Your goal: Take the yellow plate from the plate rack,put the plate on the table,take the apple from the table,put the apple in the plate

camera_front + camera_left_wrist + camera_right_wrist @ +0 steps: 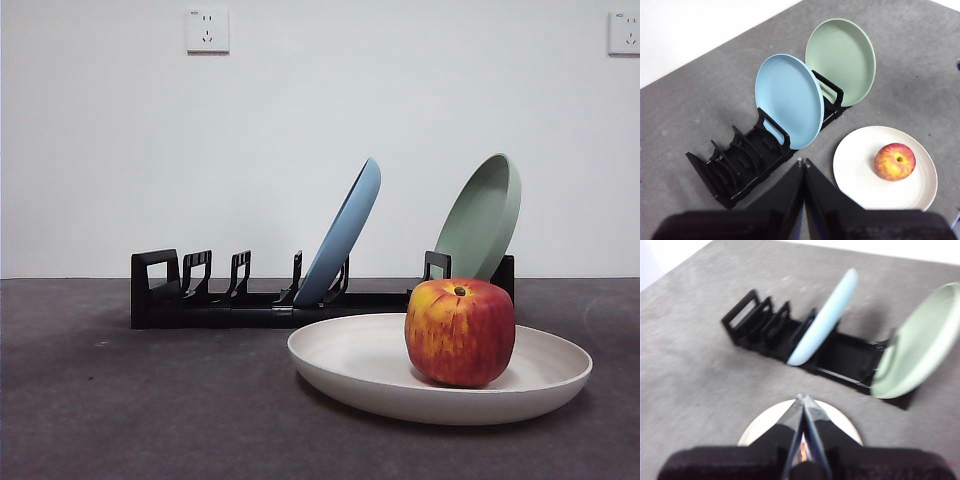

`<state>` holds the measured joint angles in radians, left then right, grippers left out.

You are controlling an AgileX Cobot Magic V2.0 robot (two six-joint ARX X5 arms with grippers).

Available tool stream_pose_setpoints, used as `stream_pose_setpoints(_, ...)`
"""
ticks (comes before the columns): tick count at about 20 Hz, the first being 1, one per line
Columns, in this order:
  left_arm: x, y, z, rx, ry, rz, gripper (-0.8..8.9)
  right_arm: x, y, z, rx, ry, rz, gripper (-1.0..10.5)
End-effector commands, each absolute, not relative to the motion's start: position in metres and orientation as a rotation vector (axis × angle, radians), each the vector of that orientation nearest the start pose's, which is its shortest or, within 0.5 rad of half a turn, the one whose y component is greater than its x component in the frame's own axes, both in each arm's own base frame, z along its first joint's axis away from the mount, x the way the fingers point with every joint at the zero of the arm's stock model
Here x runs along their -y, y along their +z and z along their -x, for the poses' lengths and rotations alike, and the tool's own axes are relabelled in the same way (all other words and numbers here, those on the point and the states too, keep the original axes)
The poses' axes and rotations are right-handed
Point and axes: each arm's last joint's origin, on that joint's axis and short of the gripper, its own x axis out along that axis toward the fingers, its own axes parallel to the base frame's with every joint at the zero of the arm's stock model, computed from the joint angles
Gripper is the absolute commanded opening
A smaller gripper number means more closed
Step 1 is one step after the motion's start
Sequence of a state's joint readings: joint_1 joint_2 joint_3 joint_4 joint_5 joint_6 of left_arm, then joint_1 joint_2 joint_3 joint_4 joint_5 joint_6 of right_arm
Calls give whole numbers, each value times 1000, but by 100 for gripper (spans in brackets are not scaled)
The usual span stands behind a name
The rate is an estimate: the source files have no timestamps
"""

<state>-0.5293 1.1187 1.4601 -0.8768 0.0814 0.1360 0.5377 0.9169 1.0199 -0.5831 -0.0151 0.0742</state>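
The red and yellow apple [460, 332] [895, 161] rests in the cream yellow plate [350, 355] [860, 165], which lies flat on the dark grey table [120, 400] in front of the black plate rack [240, 310] [740, 170] [755, 322]. My left gripper [803, 161] hangs high above the rack's near side, shut and holding nothing. High over the plate [760, 427], my right gripper [802, 398] is also shut and empty, and its jaws hide nearly all of the apple. Neither arm shows in the front view.
A blue plate [345, 235] [787, 100] [827, 315] leans in the rack's middle slots. At the rack's end stands a pale green plate [482, 218] [842, 60] [920, 345]. A white wall with two sockets closes the back.
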Motion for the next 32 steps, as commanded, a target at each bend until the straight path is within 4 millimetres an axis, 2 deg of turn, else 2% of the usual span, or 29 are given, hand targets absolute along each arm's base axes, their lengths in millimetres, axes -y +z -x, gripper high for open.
stream_pose_setpoints(1, 99, 406, -165, -464, -621, -201, -9, -89, 342, -150, -494, 499, 44, -12)
stream_pose_setpoints(5, 87, 355, -148, -394, -539, -140, -9, -82, 299, -138, -526, 475, -39, -12)
stream_pose_setpoints(9, 76, 303, -130, -404, -507, -60, -9, -77, 252, -122, -552, 454, -133, -12)
stream_pose_setpoints(12, 71, 269, -122, -429, -474, -7, -9, -75, 230, -112, -542, 426, -128, -12)
stream_pose_setpoints(15, 67, 243, -116, -427, -455, 28, -9, -79, 215, -104, -528, 451, -126, -12)
stream_pose_setpoints(22, 66, 236, -115, -455, -439, 28, -3, -82, 209, -104, -554, 436, -112, 1)
stream_pose_setpoints(32, 65, 235, -114, -462, -437, 25, -3, -82, 209, -104, -554, 435, -111, 2)
